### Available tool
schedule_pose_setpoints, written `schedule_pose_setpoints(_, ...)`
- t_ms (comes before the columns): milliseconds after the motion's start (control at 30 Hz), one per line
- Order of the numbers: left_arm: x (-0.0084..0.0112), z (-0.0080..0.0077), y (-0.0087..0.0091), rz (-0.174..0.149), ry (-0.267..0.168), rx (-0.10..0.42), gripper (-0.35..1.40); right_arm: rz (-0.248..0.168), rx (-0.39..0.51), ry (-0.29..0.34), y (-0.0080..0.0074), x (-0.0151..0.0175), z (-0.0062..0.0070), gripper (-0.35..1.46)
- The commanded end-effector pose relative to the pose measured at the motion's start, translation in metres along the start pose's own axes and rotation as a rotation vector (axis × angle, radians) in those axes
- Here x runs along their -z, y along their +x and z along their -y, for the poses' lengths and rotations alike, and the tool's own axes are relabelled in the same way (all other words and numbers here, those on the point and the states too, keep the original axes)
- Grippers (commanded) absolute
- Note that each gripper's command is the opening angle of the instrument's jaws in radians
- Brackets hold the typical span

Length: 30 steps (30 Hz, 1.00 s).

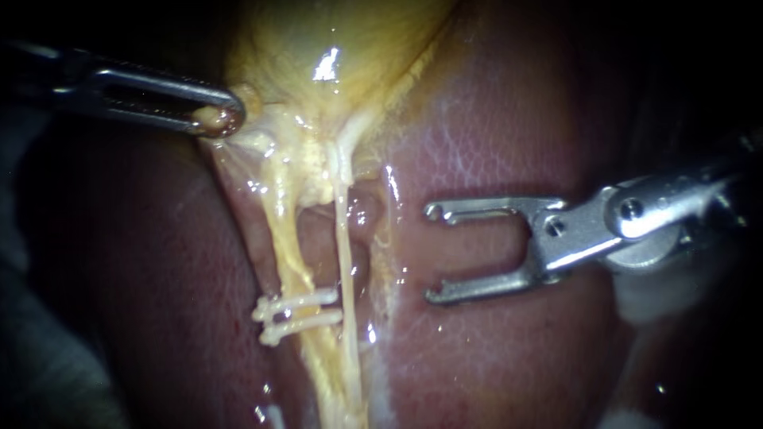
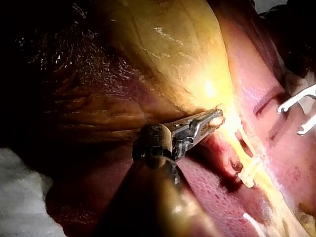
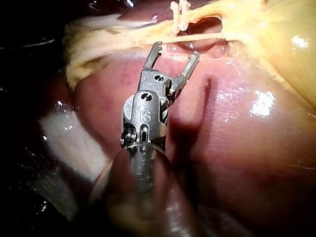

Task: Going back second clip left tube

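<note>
The gallbladder (image 1: 334, 48) was yellow, the liver (image 1: 493, 143) pink with fine pale veining, the two clips (image 1: 306, 300) white.
</note>
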Motion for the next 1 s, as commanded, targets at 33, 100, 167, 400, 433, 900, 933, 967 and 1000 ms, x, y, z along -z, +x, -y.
schedule_pose_setpoints(33,-0.0001,0.0001,0.0,0.0,-0.001,0.0,-0.35,0.004,-0.001,-0.001,-0.0001,0.0003,0.0,0.49)
schedule_pose_setpoints(100,-0.0001,0.0001,-0.0001,0.0,0.0,-0.001,-0.35,0.008,0.0,-0.008,-0.0004,0.0007,0.0001,0.49)
schedule_pose_setpoints(167,-0.0003,0.0003,-0.0003,-0.001,0.001,-0.002,-0.35,0.009,0.0,-0.011,-0.0005,0.0009,0.0001,0.49)
schedule_pose_setpoints(400,-0.0027,0.0014,-0.0017,-0.009,0.013,-0.012,-0.35,0.012,-0.004,-0.018,-0.0005,0.001,0.0002,0.49)
schedule_pose_setpoints(433,-0.0032,0.0016,-0.002,-0.011,0.011,-0.014,-0.35,0.012,-0.004,-0.018,-0.0006,0.0011,0.0002,0.49)
schedule_pose_setpoints(900,-0.0079,0.0036,-0.0036,0.008,0.011,-0.03,-0.35,0.011,-0.005,-0.017,-0.0006,0.0015,0.0002,0.49)
schedule_pose_setpoints(933,-0.0079,0.0036,-0.0036,0.008,0.011,-0.03,-0.35,0.011,-0.005,-0.017,-0.0006,0.0016,0.0001,0.49)
schedule_pose_setpoints(967,-0.0078,0.0036,-0.0036,0.008,0.011,-0.03,-0.35,0.011,-0.005,-0.017,-0.0006,0.0016,0.0001,0.49)
schedule_pose_setpoints(1000,-0.0078,0.0036,-0.0035,0.008,0.011,-0.029,-0.35,0.011,-0.006,-0.017,-0.0006,0.0016,0.0001,0.49)
